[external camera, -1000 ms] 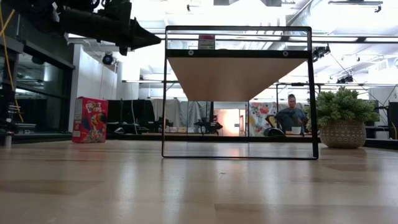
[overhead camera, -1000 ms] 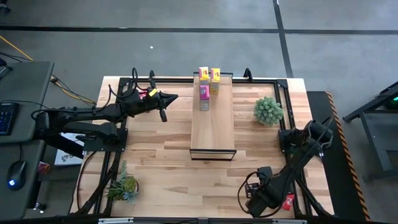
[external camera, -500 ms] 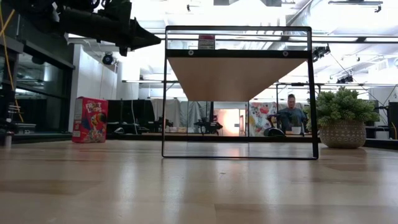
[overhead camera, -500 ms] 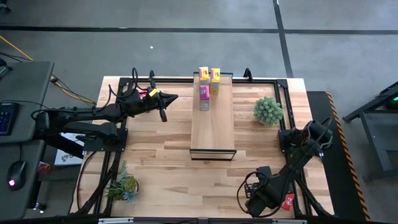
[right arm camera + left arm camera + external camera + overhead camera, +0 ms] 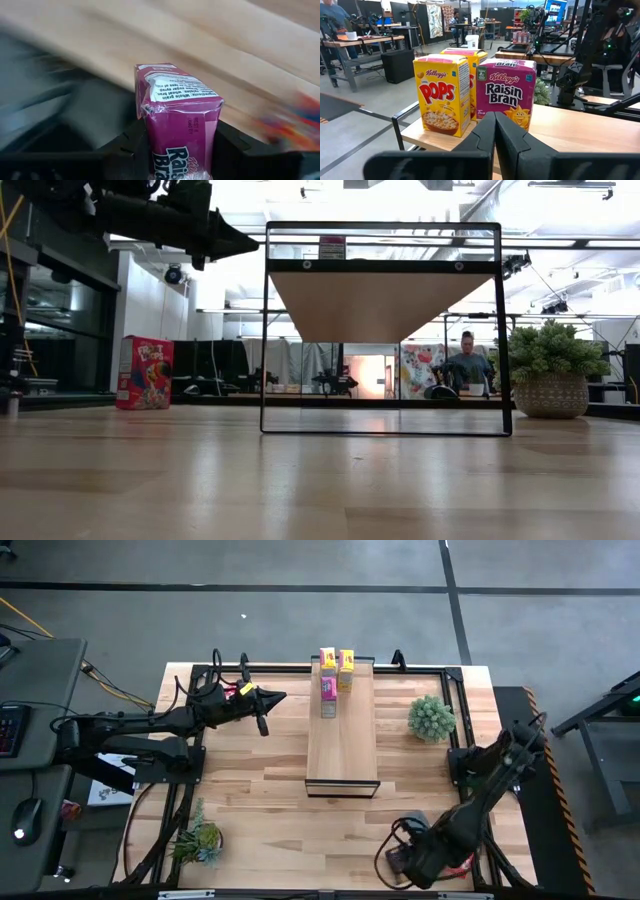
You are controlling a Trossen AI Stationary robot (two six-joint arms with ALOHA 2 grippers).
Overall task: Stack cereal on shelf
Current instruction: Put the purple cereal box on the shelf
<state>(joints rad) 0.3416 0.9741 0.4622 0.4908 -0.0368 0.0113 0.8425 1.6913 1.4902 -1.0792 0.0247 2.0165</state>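
The right gripper (image 5: 408, 862) sits at the near right corner of the desk (image 5: 260, 790), and its wrist view shows a magenta Raisin Bran box (image 5: 177, 120) standing between its two fingers (image 5: 131, 142), the jaws closed against the box's sides. The box's long axis runs out forward from the jaws, its sealed end pointing back toward the wrist. A red cereal box (image 5: 463, 864) lies just beside this gripper at the desk edge.

The shelf (image 5: 342, 730) stands mid-desk, well apart from the right gripper, up and to the left of it in the overhead picture. At the shelf's far end stand a yellow Corn Pops box (image 5: 442, 94) and a second Raisin Bran box (image 5: 506, 91), with another yellow box (image 5: 346, 668) close behind them. Another red box (image 5: 145, 372) stands on the desk off to the side.

The left gripper (image 5: 264, 712) hovers beside the shelf's far end, jaws pressed together and holding nothing. Judging by this, the right arm must carry its box across and up onto the shelf board.
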